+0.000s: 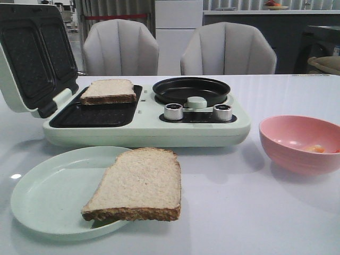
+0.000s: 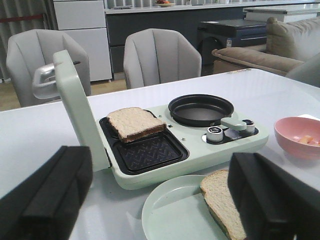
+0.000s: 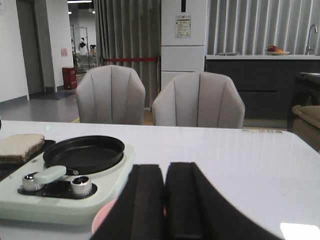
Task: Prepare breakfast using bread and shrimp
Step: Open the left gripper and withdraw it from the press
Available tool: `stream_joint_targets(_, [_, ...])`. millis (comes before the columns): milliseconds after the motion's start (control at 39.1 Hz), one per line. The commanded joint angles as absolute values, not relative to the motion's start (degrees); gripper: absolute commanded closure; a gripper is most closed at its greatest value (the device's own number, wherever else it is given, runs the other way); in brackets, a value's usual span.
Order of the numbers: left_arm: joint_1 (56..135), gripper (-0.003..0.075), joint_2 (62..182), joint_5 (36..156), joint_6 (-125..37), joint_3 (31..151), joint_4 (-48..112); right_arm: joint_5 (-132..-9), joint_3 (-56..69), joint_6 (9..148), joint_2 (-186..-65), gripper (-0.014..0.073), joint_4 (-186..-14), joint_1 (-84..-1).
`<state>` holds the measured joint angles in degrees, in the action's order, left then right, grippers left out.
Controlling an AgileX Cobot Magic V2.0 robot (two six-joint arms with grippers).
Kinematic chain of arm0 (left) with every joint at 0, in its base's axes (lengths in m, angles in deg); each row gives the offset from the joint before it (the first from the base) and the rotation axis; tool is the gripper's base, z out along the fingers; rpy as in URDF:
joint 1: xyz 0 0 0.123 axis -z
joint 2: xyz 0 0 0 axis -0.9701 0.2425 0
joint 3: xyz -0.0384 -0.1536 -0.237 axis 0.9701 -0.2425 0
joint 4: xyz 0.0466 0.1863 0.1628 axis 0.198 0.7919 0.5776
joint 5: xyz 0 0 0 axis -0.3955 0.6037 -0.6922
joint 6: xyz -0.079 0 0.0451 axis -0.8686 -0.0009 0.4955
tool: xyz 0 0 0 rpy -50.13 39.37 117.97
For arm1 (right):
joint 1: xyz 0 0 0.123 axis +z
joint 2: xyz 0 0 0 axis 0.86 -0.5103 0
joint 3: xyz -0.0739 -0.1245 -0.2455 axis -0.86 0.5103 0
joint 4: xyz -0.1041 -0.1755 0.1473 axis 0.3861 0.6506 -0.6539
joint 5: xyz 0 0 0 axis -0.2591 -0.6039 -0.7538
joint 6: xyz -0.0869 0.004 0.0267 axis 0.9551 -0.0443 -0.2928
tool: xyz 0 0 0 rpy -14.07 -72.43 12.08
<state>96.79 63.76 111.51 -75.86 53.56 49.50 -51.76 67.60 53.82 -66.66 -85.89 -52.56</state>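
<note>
One bread slice [image 1: 108, 90] already lies on the sandwich maker [image 1: 143, 125], on its far grill plate; the other [image 1: 135, 186] overhangs the pale plate [image 1: 48, 194] in front. Shrimp [image 1: 315, 149] sit in the pink bowl [image 1: 300, 143] to the maker's right. Right gripper [image 3: 165, 200] jaws closed and empty; left gripper [image 2: 155, 200] jaws wide. Judged next: grip a shrimp gently, low in the bowl.

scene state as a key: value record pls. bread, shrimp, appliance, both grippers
bread_1: slice on the back sandwich plate of the breakfast maker
bread_2: slice on the pale green plate, overhanging its right rim
shrimp: orange pieces in the pink bowl, right of the appliance
lid: open, raised at the left
round pan: looks empty
left gripper: open, holding nothing
right gripper: shut, holding nothing
</note>
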Motion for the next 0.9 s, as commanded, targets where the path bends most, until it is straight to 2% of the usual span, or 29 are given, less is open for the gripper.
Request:
stream_joint_targets(0, [97.3,0.0116,63.0,105.9,-76.4,55.0,48.5,-48.7,61.0,53.6,-67.0,0.0433,-86.0,-52.7])
stream_joint_targets(230, [97.3,0.0116,63.0,105.7,-76.4,55.0,48.5,-71.7,46.5,53.6,-77.6,0.0433,-86.7,-52.7])
stream_joint_targets(538, [97.3,0.0116,63.0,105.5,-76.4,55.0,48.5,-68.6,46.5,53.6,-83.7,0.0415,-89.3,-52.7])
stream_joint_targets(589, [97.3,0.0116,63.0,105.5,-76.4,55.0,48.5,-67.4,46.4,53.6,-84.2,0.0367,-90.4,-52.7])
stream_joint_targets(691, [97.3,0.0116,63.0,105.5,-76.4,55.0,48.5,-66.9,45.8,53.6,-85.3,0.015,-91.3,-52.2])
stream_joint_targets(717, [97.3,0.0116,63.0,105.5,-76.4,55.0,48.5,-66.9,45.3,53.6,-85.9,0.0072,-91.6,-51.5])
stream_joint_targets(768, [97.3,0.0116,63.0,105.5,-76.4,55.0,48.5,-67.4,44.6,53.6,-87.2,-0.0015,-92.5,-50.2])
stream_joint_targets(871, [97.3,0.0116,63.0,105.5,-76.4,55.0,48.5,-68.3,42.3,53.6,-91.3,-0.0001,-93.9,-46.7])
